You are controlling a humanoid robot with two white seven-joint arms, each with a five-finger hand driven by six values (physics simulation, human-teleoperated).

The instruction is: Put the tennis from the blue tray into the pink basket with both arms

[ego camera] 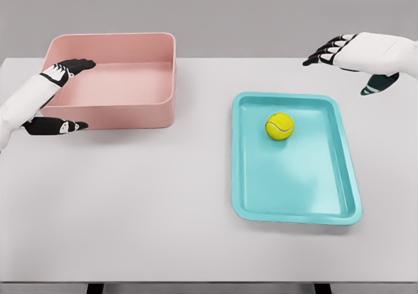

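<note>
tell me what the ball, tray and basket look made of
Tennis ball: fuzzy yellow felt, pale curved seam showing. Blue tray: likely smooth plastic, soft sheen along its rounded rim. Pink basket: solid matte walls, probably plastic; as a render, nothing surer.

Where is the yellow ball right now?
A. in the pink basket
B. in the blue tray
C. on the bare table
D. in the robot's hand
B: the ball sits inside the blue tray, with neither hand touching it.
</note>
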